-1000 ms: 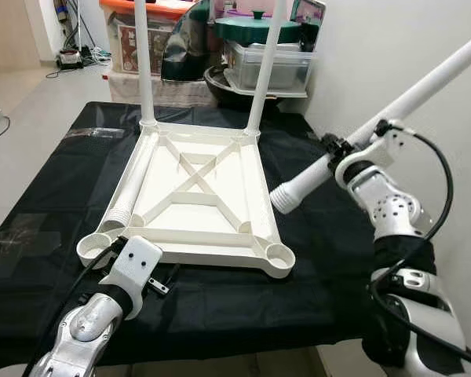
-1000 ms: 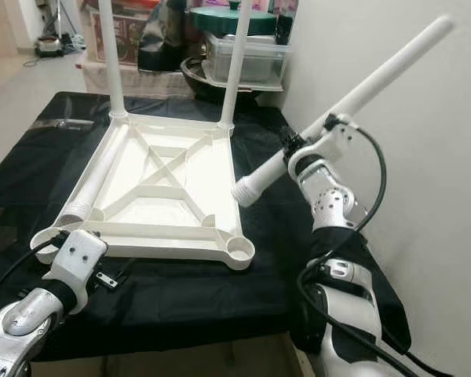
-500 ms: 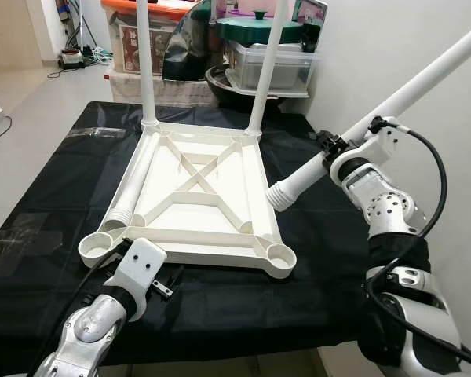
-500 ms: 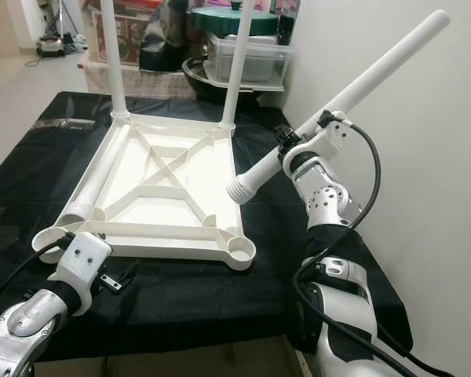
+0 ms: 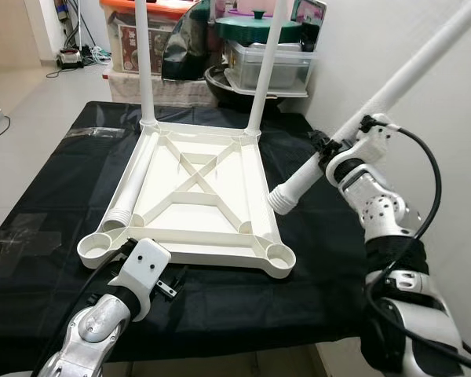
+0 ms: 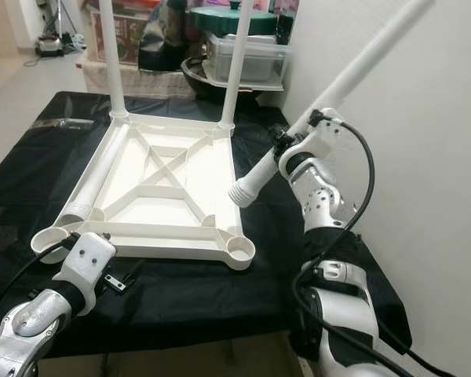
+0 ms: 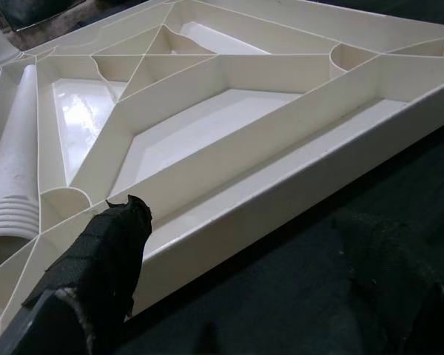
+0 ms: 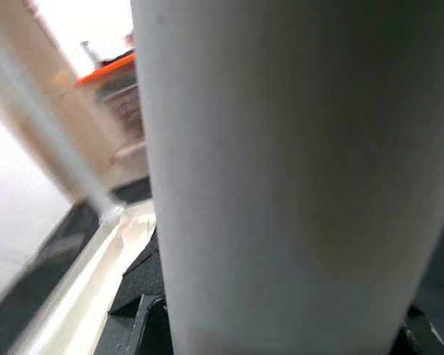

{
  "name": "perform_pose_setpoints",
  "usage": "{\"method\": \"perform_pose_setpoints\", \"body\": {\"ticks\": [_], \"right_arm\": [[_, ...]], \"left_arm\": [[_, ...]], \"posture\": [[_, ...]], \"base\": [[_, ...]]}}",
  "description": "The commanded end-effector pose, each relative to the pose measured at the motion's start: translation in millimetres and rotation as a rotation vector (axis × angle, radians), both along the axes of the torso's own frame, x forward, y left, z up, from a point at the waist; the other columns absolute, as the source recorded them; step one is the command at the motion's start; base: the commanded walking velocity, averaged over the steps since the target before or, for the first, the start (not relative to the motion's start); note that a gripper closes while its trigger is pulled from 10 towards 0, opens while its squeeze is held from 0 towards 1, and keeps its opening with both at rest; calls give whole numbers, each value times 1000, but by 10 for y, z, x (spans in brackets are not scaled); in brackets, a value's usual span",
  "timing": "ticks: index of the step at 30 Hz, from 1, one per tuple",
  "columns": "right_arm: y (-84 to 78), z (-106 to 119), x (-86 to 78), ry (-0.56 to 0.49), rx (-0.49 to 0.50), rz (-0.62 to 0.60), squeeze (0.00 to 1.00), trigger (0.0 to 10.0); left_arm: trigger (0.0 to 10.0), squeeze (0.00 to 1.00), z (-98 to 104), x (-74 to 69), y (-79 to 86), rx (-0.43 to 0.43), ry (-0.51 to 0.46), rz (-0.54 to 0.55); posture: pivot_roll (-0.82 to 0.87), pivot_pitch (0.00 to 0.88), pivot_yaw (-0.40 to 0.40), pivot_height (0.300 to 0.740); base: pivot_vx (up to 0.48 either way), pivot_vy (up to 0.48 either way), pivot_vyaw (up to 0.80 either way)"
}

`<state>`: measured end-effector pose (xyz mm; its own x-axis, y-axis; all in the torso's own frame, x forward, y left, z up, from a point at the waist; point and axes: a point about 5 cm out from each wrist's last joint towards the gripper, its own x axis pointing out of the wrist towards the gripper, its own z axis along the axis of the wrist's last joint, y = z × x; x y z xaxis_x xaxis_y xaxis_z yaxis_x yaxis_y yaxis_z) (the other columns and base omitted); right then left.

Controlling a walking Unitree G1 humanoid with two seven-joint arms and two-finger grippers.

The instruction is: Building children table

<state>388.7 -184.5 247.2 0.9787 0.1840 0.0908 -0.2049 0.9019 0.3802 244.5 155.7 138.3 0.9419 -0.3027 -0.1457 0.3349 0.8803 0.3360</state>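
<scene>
The white table top (image 5: 196, 196) lies upside down on the black cloth (image 5: 55, 204). Two white legs stand upright in its far corners (image 5: 144, 63) (image 5: 265, 71). A third leg (image 5: 133, 184) lies along its left side. The two near corner sockets (image 5: 279, 253) (image 5: 94, 246) are empty. My right gripper (image 5: 323, 151) is shut on a fourth leg (image 5: 377, 98), held slanted, its ribbed end (image 5: 282, 198) hovering beside the top's right edge. My left gripper (image 7: 244, 296) is open, low over the cloth just before the top's near edge; one finger (image 7: 96, 274) shows close up.
Behind the table stand an orange-lidded box (image 5: 149, 31), a clear plastic tub (image 5: 271, 67) with a green-lidded pot (image 5: 259, 27), and a dark bowl (image 5: 220, 78). A white wall (image 5: 424, 196) runs close along the right. Tiled floor (image 5: 31, 102) lies to the left.
The right gripper has drawn slightly left and tipped the held leg steeper, its upper end rising. The left arm has edged a little to the right along the top's near edge.
</scene>
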Motion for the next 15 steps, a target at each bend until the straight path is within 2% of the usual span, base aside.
{"method": "perform_pose_setpoints", "body": {"ticks": [1, 2, 3, 5, 6, 8, 12, 15], "right_arm": [[31, 66, -35, -63, -71, 49, 0, 0], [70, 52, -81, -91, -128, 109, 0, 0], [70, 52, -81, -91, -128, 109, 0, 0], [155, 12, -218, -153, -242, 242, 0, 0], [155, 12, -218, -153, -242, 242, 0, 0], [198, -27, -330, -189, -306, 309, 0, 0], [242, -88, -452, -214, -339, 348, 0, 0], [242, -88, -452, -214, -339, 348, 0, 0]], "left_arm": [[10000, 0, -40, -11, -23, -3, 15, -8], [10000, 0, -42, -13, -21, -3, 15, -7], [10000, 0, -42, -13, -21, -3, 15, -7], [10000, 0, -42, -17, -17, -4, 15, -6], [10000, 0, -42, -17, -17, -4, 15, -6], [10000, 0, -44, -22, -10, -4, 15, -3], [10000, 0, -44, -27, 1, -4, 15, -2], [10000, 0, -44, -27, 1, -4, 15, -2]], "posture": [[88, 0, -142, 740], [88, 0, -144, 740], [88, 0, -144, 740], [87, 0, -145, 740], [87, 0, -145, 740], [84, 0, -143, 740], [82, 0, -141, 740], [82, 0, -141, 740]], "base": [[0, 0, 0], [0, 0, 0], [0, 0, 0], [0, 0, 0], [0, 0, 0], [0, 0, 0], [0, 0, 0], [0, 0, 0]]}}
